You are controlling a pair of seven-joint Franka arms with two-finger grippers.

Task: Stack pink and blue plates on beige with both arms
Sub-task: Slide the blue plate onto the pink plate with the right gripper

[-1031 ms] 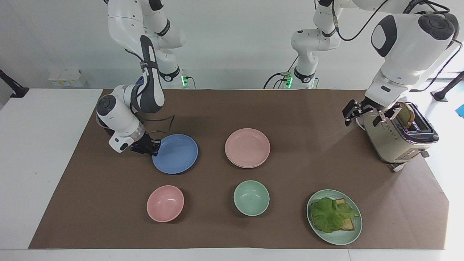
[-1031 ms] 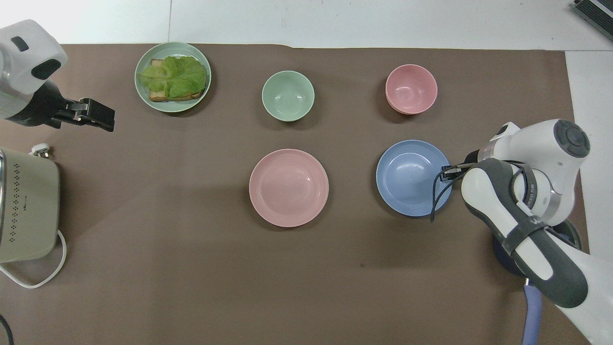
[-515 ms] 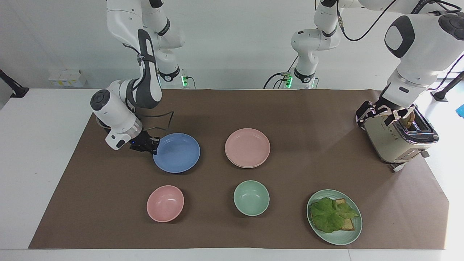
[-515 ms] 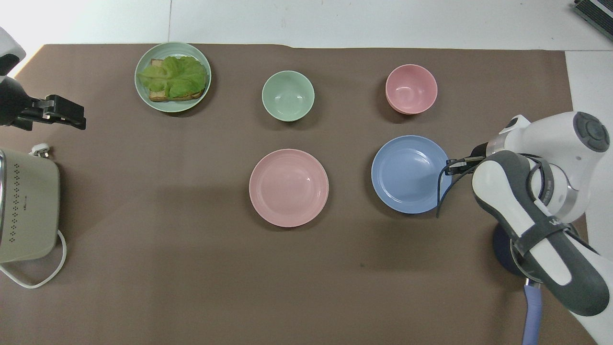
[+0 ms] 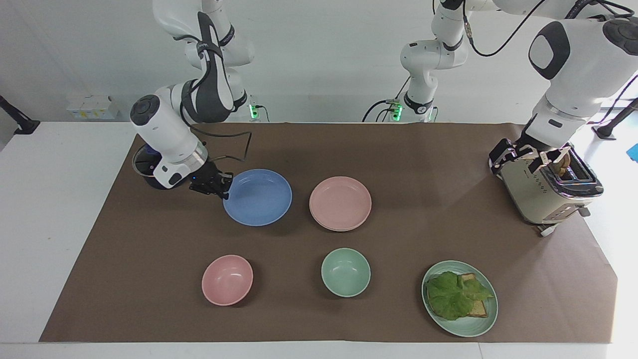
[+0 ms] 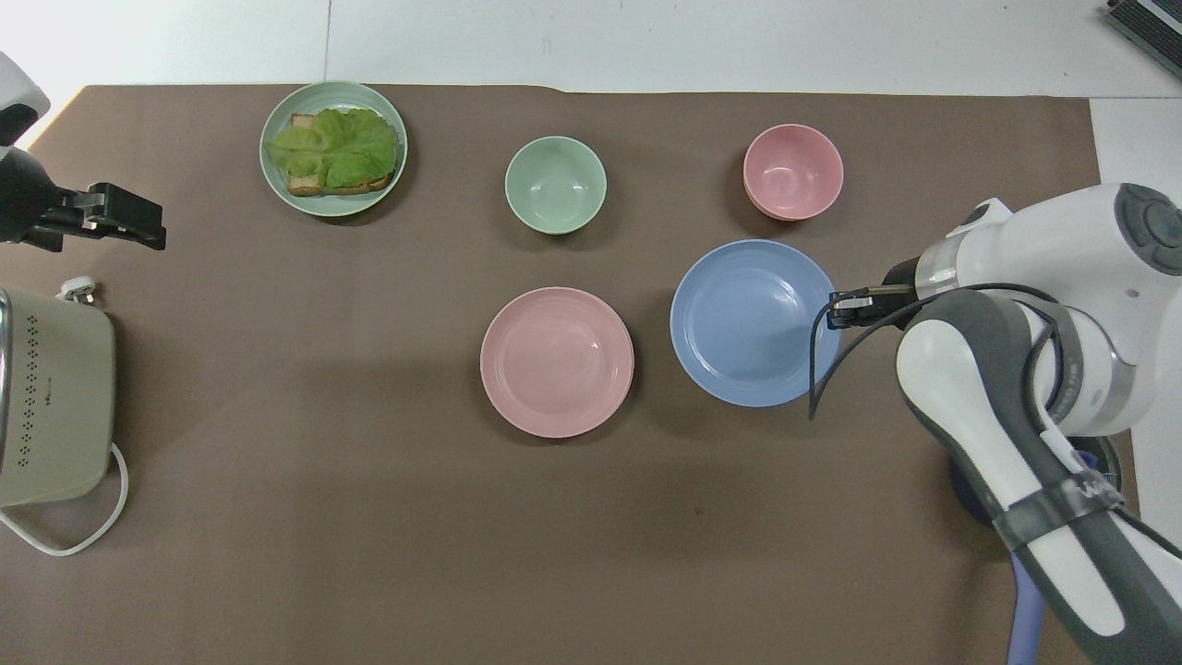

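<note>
Right gripper [image 5: 223,189] clamping blue plate's [image 5: 257,197] rim

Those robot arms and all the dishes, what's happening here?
The right gripper is shut on the rim of the blue plate, holding it raised beside the pink plate, which already lies on a beige plate whose edge peeks out beneath. The left gripper waits open over the toaster.

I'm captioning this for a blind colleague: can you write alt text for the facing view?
The right gripper, shut on the rim of the blue plate, holds it raised beside the pink plate, which lies on a beige plate at the table's middle. The left gripper waits open at the toaster; a pink bowl, a green bowl and a lettuce sandwich plate lie farthest from the robots.
</note>
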